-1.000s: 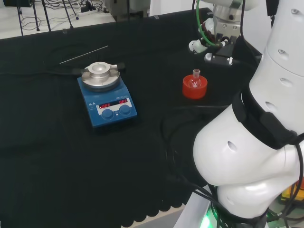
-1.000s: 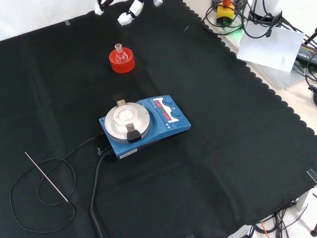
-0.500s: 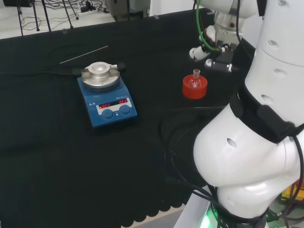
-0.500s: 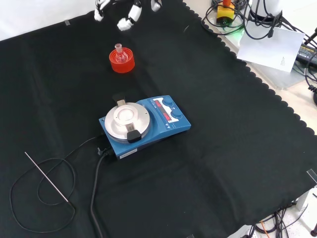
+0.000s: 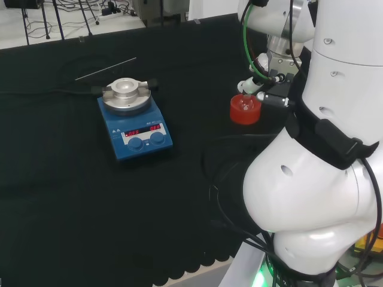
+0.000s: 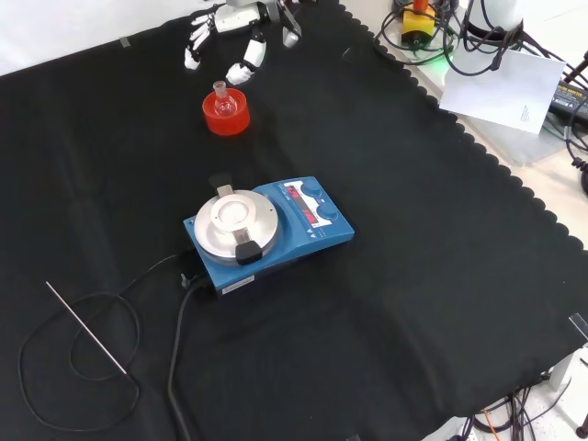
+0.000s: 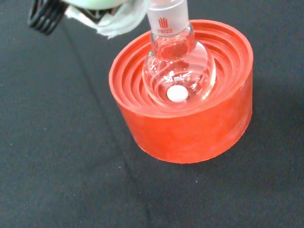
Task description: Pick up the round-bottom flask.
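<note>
Your small clear glass round-bottom flask [image 7: 179,71] sits upright in the red ribbed ring stand [image 7: 190,123], its long axis vertical and neck pointing straight up, with a small white pill-shaped stir bar [image 7: 176,94] at the bottom of the bulb. In the front view the black and white robot hand [image 6: 246,41] hangs just beyond the flask [image 6: 220,95], fingers spread and relaxed, holding nothing. The blue hotplate stirrer with its round silver top [image 6: 266,231] stands well apart, nearer the camera.
</note>
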Robot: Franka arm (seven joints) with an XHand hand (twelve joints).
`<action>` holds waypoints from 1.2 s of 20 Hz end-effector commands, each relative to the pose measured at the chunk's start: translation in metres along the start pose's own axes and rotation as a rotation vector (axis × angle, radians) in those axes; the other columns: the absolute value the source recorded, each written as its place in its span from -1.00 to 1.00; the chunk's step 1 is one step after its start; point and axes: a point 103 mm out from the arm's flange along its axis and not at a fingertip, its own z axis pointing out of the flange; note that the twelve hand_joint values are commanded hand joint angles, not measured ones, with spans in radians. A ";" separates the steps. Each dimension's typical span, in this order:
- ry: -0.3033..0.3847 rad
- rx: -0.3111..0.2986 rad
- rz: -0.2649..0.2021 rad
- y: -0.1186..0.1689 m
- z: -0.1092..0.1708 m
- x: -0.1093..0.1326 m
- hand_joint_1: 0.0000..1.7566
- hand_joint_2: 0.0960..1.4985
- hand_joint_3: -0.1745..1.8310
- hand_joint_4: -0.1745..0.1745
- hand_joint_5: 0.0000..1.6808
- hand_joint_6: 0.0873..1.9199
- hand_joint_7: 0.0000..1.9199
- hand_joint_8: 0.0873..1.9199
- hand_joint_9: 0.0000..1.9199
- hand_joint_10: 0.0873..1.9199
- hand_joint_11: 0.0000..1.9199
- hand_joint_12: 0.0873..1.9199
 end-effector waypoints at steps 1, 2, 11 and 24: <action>0.011 0.003 0.007 0.001 0.009 -0.001 0.03 -0.24 -0.12 -0.45 -0.32 -0.88 -0.74 -0.36 -0.58 -0.30 -1.00 0.39; 0.015 0.007 0.007 0.002 0.011 -0.005 0.03 -0.24 -0.12 -0.44 -0.33 -0.88 -0.73 -0.36 -0.58 -0.30 -1.00 0.39; -0.013 0.012 0.014 0.010 0.025 -0.004 0.02 -0.26 -0.12 -0.43 -0.32 -0.87 -0.73 -0.35 -0.57 -0.30 -1.00 0.39; -0.032 0.036 0.003 0.019 0.036 -0.012 0.01 -0.26 -0.12 -0.42 -0.27 -0.83 -0.72 -0.35 -0.56 -0.31 -1.00 0.40</action>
